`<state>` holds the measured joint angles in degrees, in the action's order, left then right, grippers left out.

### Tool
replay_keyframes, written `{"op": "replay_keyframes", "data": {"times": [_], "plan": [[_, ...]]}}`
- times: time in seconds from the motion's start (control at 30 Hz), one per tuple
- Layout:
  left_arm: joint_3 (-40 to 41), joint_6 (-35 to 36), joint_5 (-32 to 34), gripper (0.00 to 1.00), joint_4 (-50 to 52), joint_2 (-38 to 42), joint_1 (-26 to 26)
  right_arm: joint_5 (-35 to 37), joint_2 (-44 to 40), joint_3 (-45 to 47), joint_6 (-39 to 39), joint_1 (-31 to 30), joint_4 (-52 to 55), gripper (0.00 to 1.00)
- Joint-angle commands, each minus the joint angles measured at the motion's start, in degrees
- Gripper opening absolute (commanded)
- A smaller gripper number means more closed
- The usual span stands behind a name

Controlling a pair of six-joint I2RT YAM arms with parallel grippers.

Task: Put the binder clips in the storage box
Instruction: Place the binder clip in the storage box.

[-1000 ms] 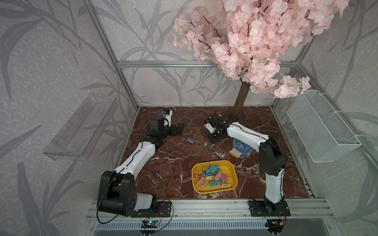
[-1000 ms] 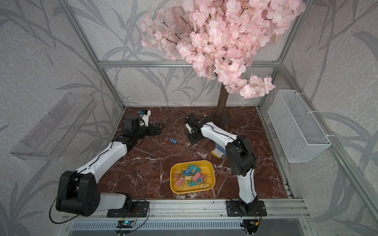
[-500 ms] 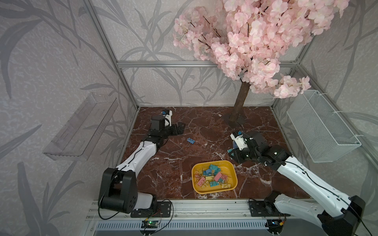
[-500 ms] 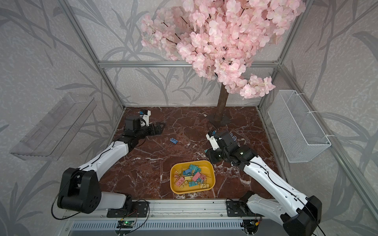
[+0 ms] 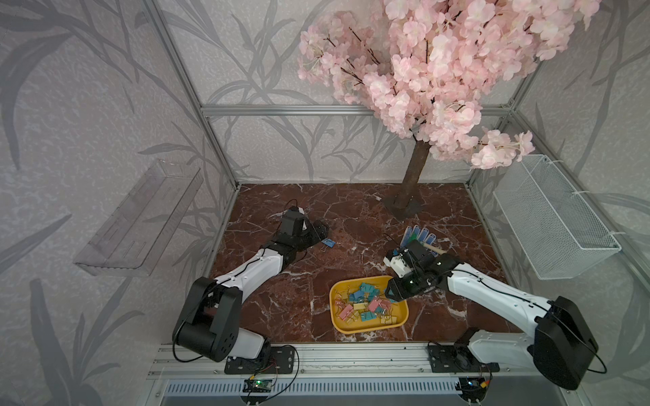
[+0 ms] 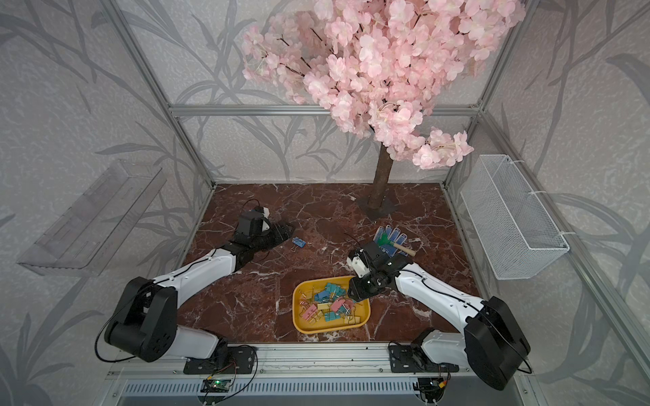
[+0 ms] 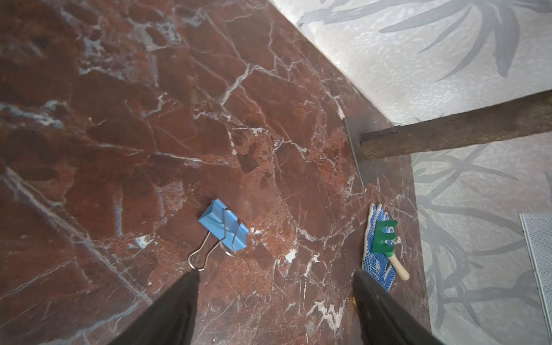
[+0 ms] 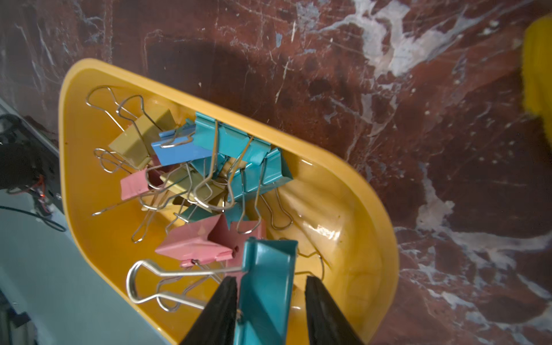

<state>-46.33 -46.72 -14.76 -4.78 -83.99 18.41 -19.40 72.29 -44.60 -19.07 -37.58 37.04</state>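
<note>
Over one corner of the yellow tray (image 8: 83,167), the right pincer (image 8: 270,279) is seen with its jaws parted. A teal clip (image 8: 268,298) stands between them, leaning against one finger, while a strip of tray shows between it and the other. It is therefore judged to be loose, not clamped. A heap of clips (image 8: 203,167) is already piled in the tray, their wire handles crossed.

Two things could go wrong on this side. If the clip clings to the finger it leans on, it could be carried back out when the arm is lifted. Its long wire handle is also stretched out beside a pink clip, so the two could be hooked together and dragged. The rim is low and the pincer is placed close to it, so a clip that tips outward could be lost onto the table (image 7: 149,119).

Well apart from the tray, a blue clip (image 7: 224,228) lies flat on the table. The left pincer (image 7: 276,273) is held wide open just short of it, with nothing gripped. The clip is not centred between the fingers: its handle loops point at one fingertip. If the jaws are closed from here, only thin wire may be caught, or the clip may be nudged aside on the smooth stone. A glove (image 7: 375,260) with a small rake on it lies farther off and is not thought to be in the way.
</note>
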Motion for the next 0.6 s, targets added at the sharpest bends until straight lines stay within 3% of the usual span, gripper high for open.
{"op": "replay_keyframes", "data": {"times": [0.0, 0.27, 0.4, 0.57], "plan": [[0.0, -4.5, -1.9, 0.76, 0.0, -2.4, 0.2, 2.0, -3.1, -1.0, -1.4, -0.4, -1.6, 0.6], [-2.4, -7.7, -3.0, 0.59, 0.9, -8.1, 0.7, 7.9, -12.2, -0.9, -4.6, -0.3, -6.2, 0.72], [-3.6, -9.4, -5.9, 0.49, -1.2, -11.8, 0.8, 8.2, -12.3, -1.1, -6.0, -0.3, -7.0, 0.83], [-4.7, -9.5, -3.5, 0.35, -1.9, -14.1, 0.9, 7.0, -11.6, -1.6, -6.8, -0.3, -7.0, 0.94]]}}
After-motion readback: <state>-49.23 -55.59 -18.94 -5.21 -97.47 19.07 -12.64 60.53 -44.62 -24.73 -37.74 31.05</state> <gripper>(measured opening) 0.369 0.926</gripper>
